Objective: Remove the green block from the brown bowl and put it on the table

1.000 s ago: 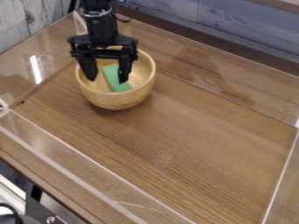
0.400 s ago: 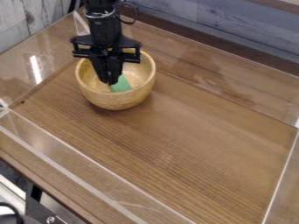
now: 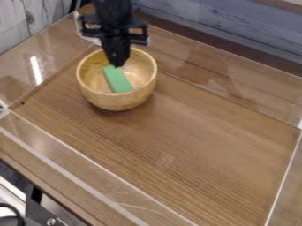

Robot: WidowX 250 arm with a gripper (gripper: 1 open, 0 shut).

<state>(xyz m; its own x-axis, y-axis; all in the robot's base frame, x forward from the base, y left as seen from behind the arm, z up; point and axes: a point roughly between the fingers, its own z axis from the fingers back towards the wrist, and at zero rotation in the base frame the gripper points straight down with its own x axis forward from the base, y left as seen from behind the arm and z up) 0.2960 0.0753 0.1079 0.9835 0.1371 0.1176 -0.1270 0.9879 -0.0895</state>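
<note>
The brown bowl (image 3: 117, 92) stands on the table (image 3: 189, 141) at the back left. The green block (image 3: 119, 79) lies inside it. My gripper (image 3: 116, 60) points straight down over the bowl's far side. Its black fingers (image 3: 113, 53) are pressed together above the block. The arm hides the far rim of the bowl.
Clear acrylic walls (image 3: 30, 66) run around the table's edges, close to the bowl on the left and at the back. The wood-grain surface spreads out to the right of the bowl and in front of it.
The fingers stood wide open around the block, then closed. The gripper has since risen a little and rolled, and the block has stayed in the bowl.
</note>
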